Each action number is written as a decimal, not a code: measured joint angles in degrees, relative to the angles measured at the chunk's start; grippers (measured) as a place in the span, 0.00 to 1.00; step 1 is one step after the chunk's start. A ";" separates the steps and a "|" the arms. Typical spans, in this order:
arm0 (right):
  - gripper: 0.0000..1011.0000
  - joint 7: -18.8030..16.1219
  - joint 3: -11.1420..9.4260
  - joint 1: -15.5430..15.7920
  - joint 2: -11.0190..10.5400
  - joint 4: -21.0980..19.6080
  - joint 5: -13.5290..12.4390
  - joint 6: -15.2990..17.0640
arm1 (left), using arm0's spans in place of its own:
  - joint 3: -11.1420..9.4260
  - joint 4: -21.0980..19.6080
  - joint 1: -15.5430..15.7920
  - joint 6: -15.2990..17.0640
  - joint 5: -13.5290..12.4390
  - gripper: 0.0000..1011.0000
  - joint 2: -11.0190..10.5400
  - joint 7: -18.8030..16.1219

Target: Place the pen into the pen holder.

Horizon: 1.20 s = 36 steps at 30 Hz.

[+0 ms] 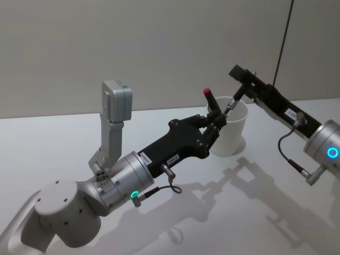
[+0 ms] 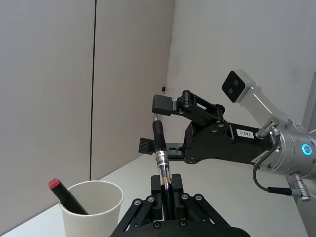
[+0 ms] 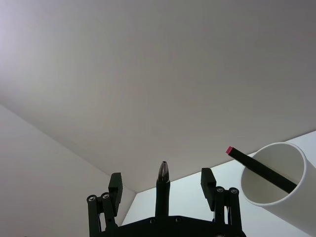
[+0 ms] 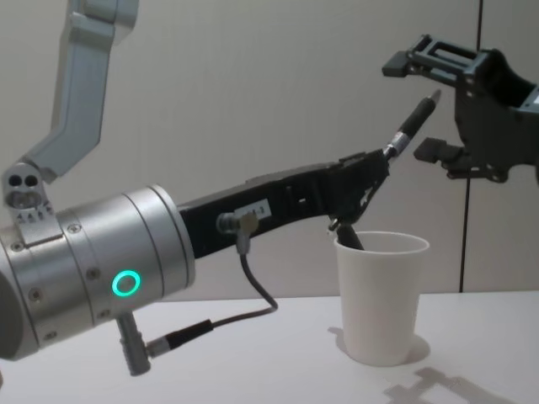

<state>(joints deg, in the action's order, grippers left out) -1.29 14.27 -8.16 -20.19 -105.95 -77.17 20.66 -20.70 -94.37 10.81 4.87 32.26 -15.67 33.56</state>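
The white desk [image 1: 64,138] carries the pen holder [image 1: 234,133], a paper cup near its far edge. Beside the cup's rim the left gripper [image 1: 217,121] clamps the pen [image 2: 160,158] low down. The pen's long axis slants upward, its tip between the spread fingers of the right gripper [image 3: 162,176]. A red-capped marker [image 2: 66,195] leans inside the cup.

A plain pale grey wall [image 1: 159,48] fills the upper half of the head view. It meets a smooth white tabletop [image 1: 53,138] below. A thin dark vertical line [image 1: 283,42] runs down the wall at upper right. Soft grey shadows [image 1: 212,202] lie on the tabletop at lower centre.
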 joint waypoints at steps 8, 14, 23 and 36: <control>0.99 0.36 0.64 -0.29 -0.18 0.20 0.26 0.55 | 0.00 0.00 0.00 0.00 0.00 0.13 0.00 0.00; 0.99 0.65 0.99 -0.23 -0.66 0.13 0.23 0.75 | 0.00 0.00 0.00 0.00 0.00 0.13 0.00 0.00; 0.99 0.54 1.48 -0.13 -1.11 0.03 0.08 0.16 | 0.00 0.00 0.00 0.00 0.00 0.13 0.00 0.00; 0.99 -1.01 2.39 -0.70 -0.93 0.37 0.33 -1.00 | 0.00 0.00 0.00 0.00 0.00 0.13 0.00 0.00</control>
<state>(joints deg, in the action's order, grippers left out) -2.30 16.67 -8.86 -21.12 -105.58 -76.84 19.66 -20.70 -94.37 10.81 4.87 32.26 -15.67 33.56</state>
